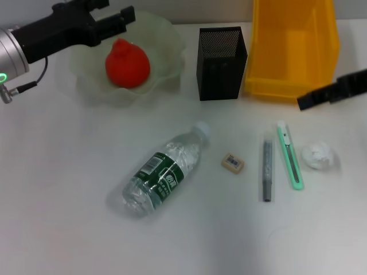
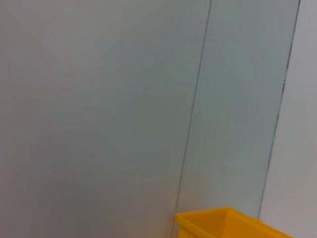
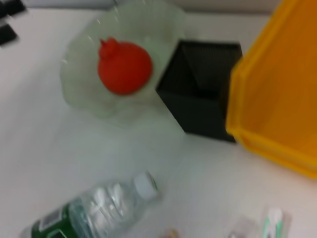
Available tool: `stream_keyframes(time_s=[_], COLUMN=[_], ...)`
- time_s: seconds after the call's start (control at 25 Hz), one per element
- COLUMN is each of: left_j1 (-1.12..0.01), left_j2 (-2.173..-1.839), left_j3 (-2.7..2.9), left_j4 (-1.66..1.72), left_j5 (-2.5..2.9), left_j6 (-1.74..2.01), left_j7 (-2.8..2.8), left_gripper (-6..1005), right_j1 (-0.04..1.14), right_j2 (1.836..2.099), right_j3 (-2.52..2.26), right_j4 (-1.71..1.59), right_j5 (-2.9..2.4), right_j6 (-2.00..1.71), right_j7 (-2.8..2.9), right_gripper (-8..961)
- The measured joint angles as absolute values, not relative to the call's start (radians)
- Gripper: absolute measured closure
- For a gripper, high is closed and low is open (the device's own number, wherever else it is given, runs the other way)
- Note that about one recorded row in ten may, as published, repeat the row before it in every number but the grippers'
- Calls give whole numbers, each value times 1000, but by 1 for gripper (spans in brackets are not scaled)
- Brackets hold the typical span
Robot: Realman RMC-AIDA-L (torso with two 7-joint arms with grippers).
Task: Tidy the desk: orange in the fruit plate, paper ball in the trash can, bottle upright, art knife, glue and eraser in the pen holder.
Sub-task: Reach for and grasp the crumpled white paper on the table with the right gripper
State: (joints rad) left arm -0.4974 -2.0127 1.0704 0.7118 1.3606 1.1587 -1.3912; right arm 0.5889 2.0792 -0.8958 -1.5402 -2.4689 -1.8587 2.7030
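The orange [image 1: 127,64] lies in the pale green fruit plate [image 1: 167,40] at the back left; both also show in the right wrist view [image 3: 124,67]. My left gripper [image 1: 117,11] is open and empty, just above the plate's far left rim. A clear bottle [image 1: 163,172] with a green label lies on its side in the middle. To its right lie the eraser [image 1: 233,162], the grey glue stick [image 1: 267,169], the green art knife [image 1: 290,156] and the white paper ball [image 1: 319,155]. My right gripper [image 1: 307,101] hovers at the right edge, above the knife and ball.
The black mesh pen holder [image 1: 221,62] stands at the back centre. The yellow trash bin [image 1: 292,48] stands right of it. The left wrist view shows a wall and the bin's corner [image 2: 223,225].
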Motion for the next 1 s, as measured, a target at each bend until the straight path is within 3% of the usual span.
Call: stream_keyframes(time_s=[1.0], left_j1=[-520], left_j2=[-2016], left_j3=[1046], left_j4=[713], left_j5=[1361], left_j6=[1118], left_j7=[-1387], left_gripper=[232], right_j1=[590], right_j2=[2070], right_j3=[-907], right_j4=[-1180], right_j5=[-2636], right_j6=[-1654], right_j7=[2655], right_gripper=[131])
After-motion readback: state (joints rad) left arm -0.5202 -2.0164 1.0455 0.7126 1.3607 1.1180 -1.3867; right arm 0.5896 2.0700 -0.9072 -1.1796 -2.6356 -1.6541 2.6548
